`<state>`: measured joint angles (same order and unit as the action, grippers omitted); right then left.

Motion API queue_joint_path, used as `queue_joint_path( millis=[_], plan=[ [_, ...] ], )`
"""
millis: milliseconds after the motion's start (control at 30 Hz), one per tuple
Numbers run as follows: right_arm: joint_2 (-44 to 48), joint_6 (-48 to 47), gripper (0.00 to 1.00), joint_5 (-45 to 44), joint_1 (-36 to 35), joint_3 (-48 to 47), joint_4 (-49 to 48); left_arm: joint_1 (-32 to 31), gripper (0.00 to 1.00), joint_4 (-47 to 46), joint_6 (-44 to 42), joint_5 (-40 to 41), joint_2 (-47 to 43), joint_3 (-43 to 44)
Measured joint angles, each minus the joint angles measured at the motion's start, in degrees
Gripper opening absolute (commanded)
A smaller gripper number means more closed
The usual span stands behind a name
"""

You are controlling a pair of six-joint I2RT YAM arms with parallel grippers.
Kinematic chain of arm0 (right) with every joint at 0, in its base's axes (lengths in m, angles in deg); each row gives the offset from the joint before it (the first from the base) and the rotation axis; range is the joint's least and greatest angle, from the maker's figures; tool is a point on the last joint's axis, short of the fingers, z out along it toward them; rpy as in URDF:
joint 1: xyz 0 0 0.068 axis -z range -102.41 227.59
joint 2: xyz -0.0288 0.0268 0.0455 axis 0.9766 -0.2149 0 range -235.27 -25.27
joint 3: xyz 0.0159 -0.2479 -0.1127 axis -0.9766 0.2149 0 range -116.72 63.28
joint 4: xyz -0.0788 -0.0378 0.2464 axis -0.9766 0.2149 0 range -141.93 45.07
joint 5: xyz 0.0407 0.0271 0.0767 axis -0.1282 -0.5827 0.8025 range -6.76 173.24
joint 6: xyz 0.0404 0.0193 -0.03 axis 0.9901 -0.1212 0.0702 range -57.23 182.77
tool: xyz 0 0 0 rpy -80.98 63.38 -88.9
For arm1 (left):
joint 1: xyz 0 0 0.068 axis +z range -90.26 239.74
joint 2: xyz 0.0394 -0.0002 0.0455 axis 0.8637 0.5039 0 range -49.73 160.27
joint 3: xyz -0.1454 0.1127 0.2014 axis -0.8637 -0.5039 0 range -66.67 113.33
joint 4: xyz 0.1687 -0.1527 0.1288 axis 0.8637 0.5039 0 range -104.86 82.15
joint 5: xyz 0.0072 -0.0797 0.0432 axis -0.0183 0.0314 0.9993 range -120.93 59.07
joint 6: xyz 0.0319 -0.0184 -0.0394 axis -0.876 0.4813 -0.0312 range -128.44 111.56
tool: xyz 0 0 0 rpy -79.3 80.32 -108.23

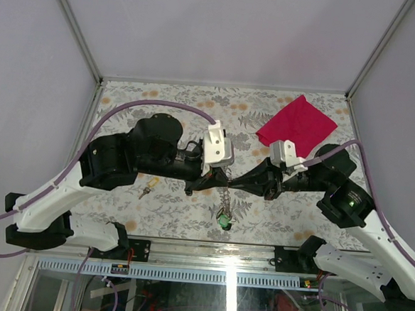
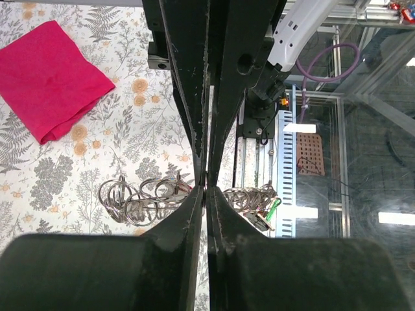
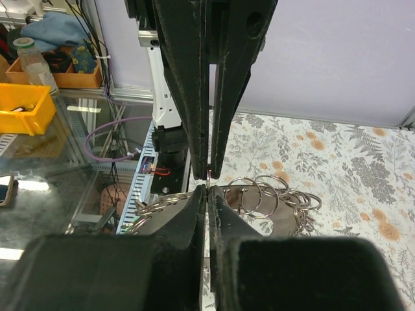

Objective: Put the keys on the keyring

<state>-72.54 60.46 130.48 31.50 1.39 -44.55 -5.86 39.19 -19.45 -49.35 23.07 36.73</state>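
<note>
My left gripper (image 1: 224, 176) and right gripper (image 1: 235, 182) meet tip to tip above the table's middle, both shut. A chain of metal keyrings (image 1: 225, 198) hangs from that pinch down to a small green tag (image 1: 224, 219). In the left wrist view, rings (image 2: 139, 197) spread out on both sides of my shut left gripper (image 2: 207, 189), and a speck of red shows beside the tips. In the right wrist view, a thin metal piece runs between my right gripper (image 3: 208, 188) and the opposing tips, next to more rings (image 3: 272, 194). A brass key (image 1: 148, 188) lies on the table, left of the grippers. The red key cannot be made out clearly.
A red cloth (image 1: 297, 124) lies at the back right of the floral table (image 1: 160, 216). Grey walls close off the sides and the back. The metal rail (image 1: 208, 251) with the arm bases runs along the near edge.
</note>
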Motion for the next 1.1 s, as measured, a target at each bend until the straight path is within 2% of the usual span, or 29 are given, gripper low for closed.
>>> queue_joint_path(
  millis=[200,300,433,633,867,1100],
  plan=[
    [2.2,-1.6,0.00,0.3,0.0,3.0,-4.1,0.0,0.44,-4.3,1.5,1.5,-3.7,-3.0],
    [5.6,-4.0,0.00,0.2,0.0,7.3,-8.6,0.0,0.50,-7.9,3.6,3.0,-8.1,-6.8],
    [9.2,-9.1,0.00,0.3,0.0,11.1,-14.3,0.0,0.52,-13.5,7.6,5.4,-13.4,-11.5],
    [13.6,-18.6,0.00,1.0,0.0,16.0,-22.4,0.0,0.53,-17.9,12.0,8.4,-16.0,-15.4],
    [16.6,-29.5,0.00,2.0,0.0,18.2,-23.6,0.0,0.53,-18.9,15.2,9.9,-16.3,-18.1],
    [19.0,-30.6,0.01,3.4,0.0,19.7,-28.8,0.0,0.51,-20.9,16.0,9.8,-16.7,-18.8]
  ],
)
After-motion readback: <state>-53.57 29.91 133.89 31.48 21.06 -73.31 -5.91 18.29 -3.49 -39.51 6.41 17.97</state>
